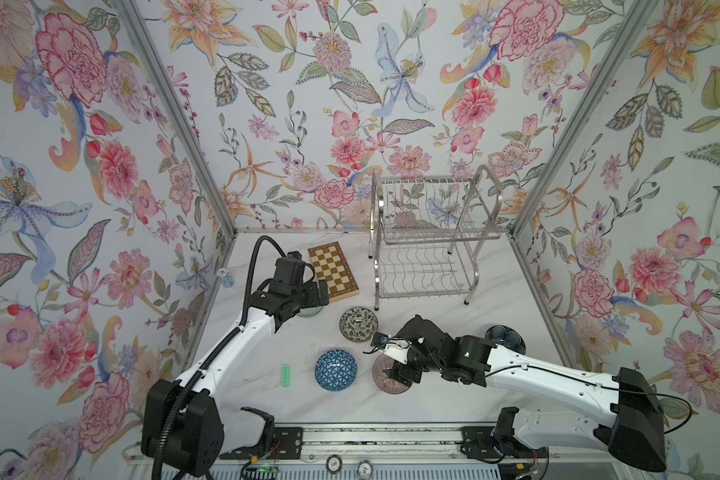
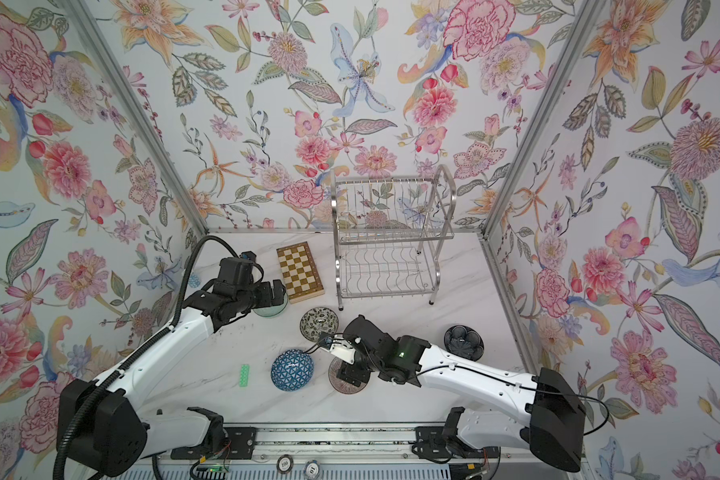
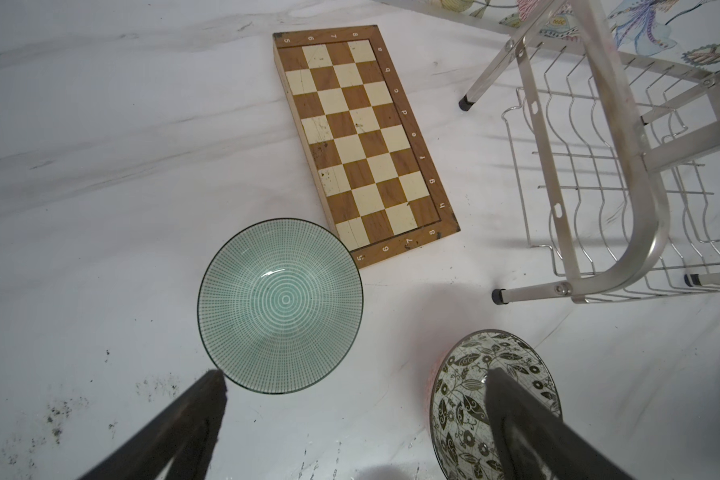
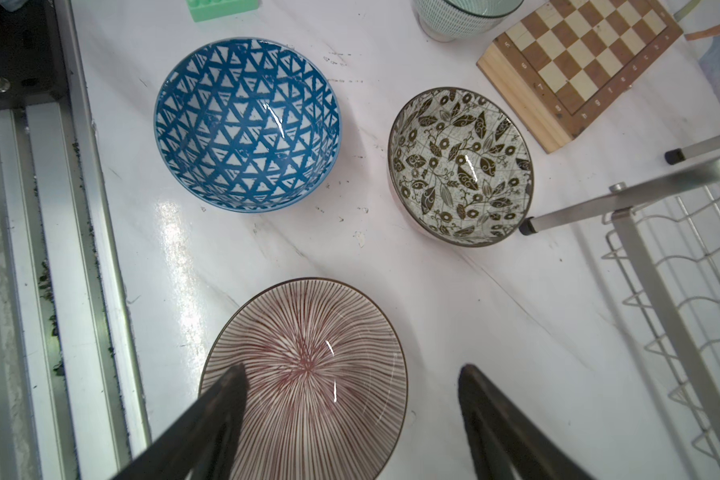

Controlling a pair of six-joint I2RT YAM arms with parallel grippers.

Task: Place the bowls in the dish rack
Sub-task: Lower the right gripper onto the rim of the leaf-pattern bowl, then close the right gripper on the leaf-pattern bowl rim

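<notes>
Left gripper (image 3: 354, 374): jaws spread wide, holding nothing, by the pale mint green round ceramic bowl (image 3: 280, 305).
Right gripper (image 4: 352, 368): jaws apart, above the pinkish radial-lined bowl (image 4: 308, 332).
Other bowls: blue triangle-patterned bowl (image 4: 248, 124), black-and-white floral bowl (image 4: 460, 166) and dark bowl, on the white marble table (image 4: 474, 311).
Shiny two-tier steel wire dish rack (image 1: 433, 240): at the back of the table, apart from all five bowls.

Both arms outstretched, left pincer (image 3: 354, 374) spread wide, right pincer (image 4: 352, 368) parted.

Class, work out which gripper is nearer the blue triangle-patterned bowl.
Right. The right gripper hangs over the pinkish bowl next to the blue triangle-patterned bowl; the left gripper is farther away, near the mint green bowl by the chessboard.
</notes>
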